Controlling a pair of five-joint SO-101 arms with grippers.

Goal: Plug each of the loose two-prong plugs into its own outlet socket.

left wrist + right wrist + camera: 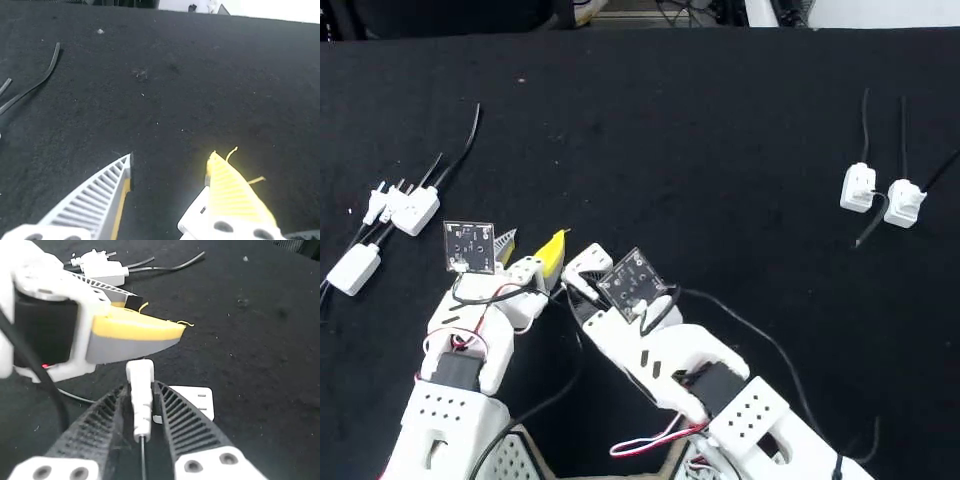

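— Where's the plug?
— The white plug (140, 374) is clamped between the right gripper's (140, 389) black fingers, just beside the outlet socket (194, 401) lying flat on the black table (700, 130). Whether plug and socket touch, I cannot tell.
— And the left gripper (171, 157)?
— Fingers spread, grasping nothing, near that socket. More loose plugs (400, 205) lie well apart from the socket, past the left gripper.

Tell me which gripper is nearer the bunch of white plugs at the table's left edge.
Left. The open left gripper sits between those plugs and the right gripper, which holds another plug farther off.
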